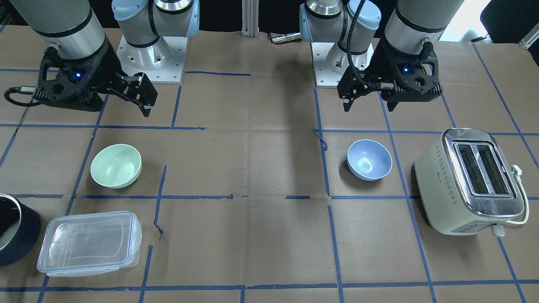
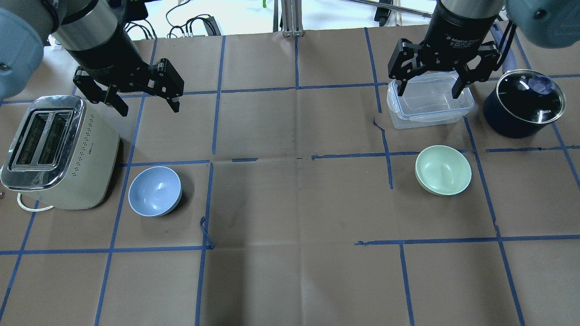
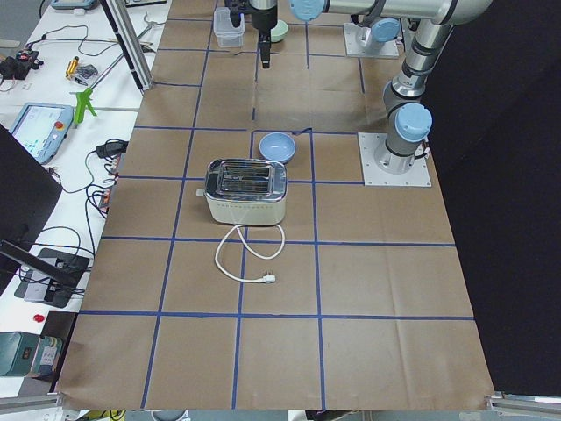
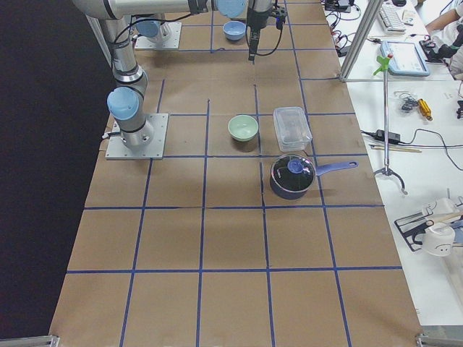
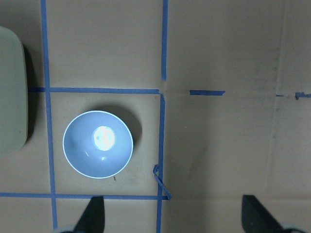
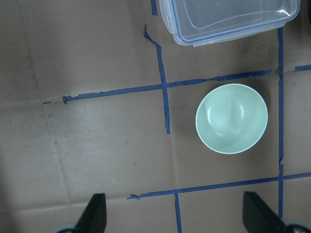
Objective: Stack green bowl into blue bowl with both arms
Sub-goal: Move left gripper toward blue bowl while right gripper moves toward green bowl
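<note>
The pale green bowl sits upright on the table on my right side; it also shows in the front view and the right wrist view. The pale blue bowl sits upright on my left side, next to a toaster, and shows in the front view and the left wrist view. My left gripper is open and empty, raised above the table beyond the blue bowl. My right gripper is open and empty, raised above the table near the green bowl.
A cream toaster stands close to the left of the blue bowl. A clear lidded container and a dark blue pot with a glass lid lie beyond the green bowl. Blue tape lines grid the brown table.
</note>
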Available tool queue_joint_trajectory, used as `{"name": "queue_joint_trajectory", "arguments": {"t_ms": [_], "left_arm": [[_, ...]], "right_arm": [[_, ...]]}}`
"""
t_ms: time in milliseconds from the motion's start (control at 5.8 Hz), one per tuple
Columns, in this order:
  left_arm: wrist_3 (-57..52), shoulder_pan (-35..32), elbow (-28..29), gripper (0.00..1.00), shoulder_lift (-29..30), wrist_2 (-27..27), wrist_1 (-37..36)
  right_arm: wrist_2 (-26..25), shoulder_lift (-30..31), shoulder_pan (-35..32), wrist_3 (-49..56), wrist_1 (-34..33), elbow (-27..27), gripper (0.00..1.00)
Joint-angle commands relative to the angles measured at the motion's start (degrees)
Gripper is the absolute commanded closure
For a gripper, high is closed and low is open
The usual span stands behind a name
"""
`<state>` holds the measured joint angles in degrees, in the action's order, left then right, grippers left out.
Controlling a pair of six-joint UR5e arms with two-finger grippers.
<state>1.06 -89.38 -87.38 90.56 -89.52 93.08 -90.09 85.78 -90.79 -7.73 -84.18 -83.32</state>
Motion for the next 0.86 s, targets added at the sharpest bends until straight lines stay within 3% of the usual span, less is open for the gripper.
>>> {"name": "queue_joint_trajectory", "arguments": {"t_ms": [0, 517, 690], "left_arm": [[-0.09, 0.0, 0.01, 0.02, 0.05, -0.04, 0.0], [-3.39, 0.87, -1.03, 0.02, -1.6, -0.39, -0.09], [-4.91, 1.05, -1.3, 0.02, -1.1, -0.57, 0.17]], "right_arm": [[0.0, 0.0, 0.0, 0.0, -0.02, 0.0, 0.0], [-0.09, 0.7, 3.14, 6.03, 0.77, -1.39, 0.0], [-0.17, 3.58, 7.51, 12.76, -0.01, -6.02, 0.0]]}}
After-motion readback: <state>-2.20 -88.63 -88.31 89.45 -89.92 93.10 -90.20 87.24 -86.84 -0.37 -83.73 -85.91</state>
